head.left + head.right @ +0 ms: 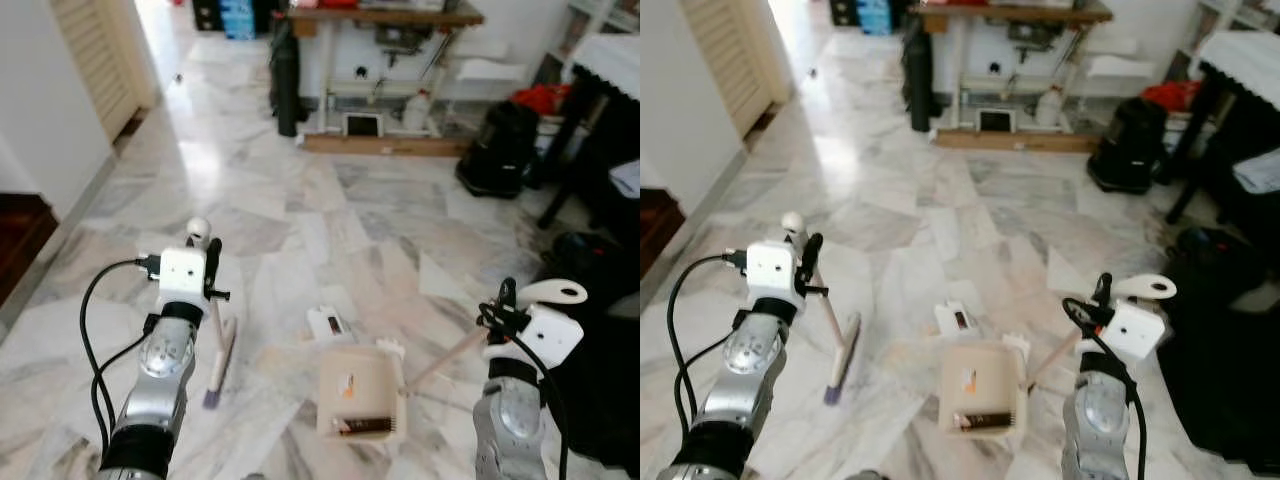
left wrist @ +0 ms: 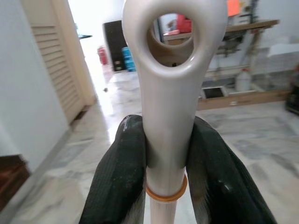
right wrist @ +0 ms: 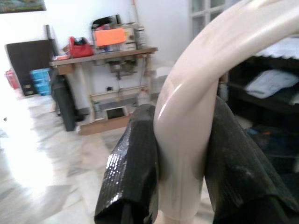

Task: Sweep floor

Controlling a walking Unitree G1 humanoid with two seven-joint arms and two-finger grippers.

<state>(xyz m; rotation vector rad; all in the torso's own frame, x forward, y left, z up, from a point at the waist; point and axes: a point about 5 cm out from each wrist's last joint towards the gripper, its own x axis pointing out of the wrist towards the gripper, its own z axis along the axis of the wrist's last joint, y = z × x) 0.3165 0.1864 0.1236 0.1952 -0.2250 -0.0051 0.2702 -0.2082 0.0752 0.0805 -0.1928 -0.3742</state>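
Left claw [image 1: 205, 262]: clamped on broom handle [image 2: 166, 121]; both fingers [image 2: 117, 182] pinch it just below the ring end.
Broom [image 1: 221, 352]: head down on the floor [image 1: 300, 200], in front of our left arm, to the left of the dustpan; handle leans up to the claw.
Right claw [image 1: 1102, 298]: clamped on dustpan handle [image 3: 196, 107], fingers [image 3: 133, 163] each side of the curved grip.
Dustpan [image 1: 362, 392]: flat on the floor betw. our two arms, some dark bits already in the tray, near its closer end.
Litter: small white box [image 1: 327, 323] on the floor, just beyond the dustpan.
Step, as we judge: sweep the box into the pan.
How to do it well: keep pan lip pressed to the floor & steady w/ right arm; reach broom head past the box, draw toward the pan in short low strokes; don't flick, or box may skid away.
Risk: the marble looks slick; pan could slide if we push too hard.
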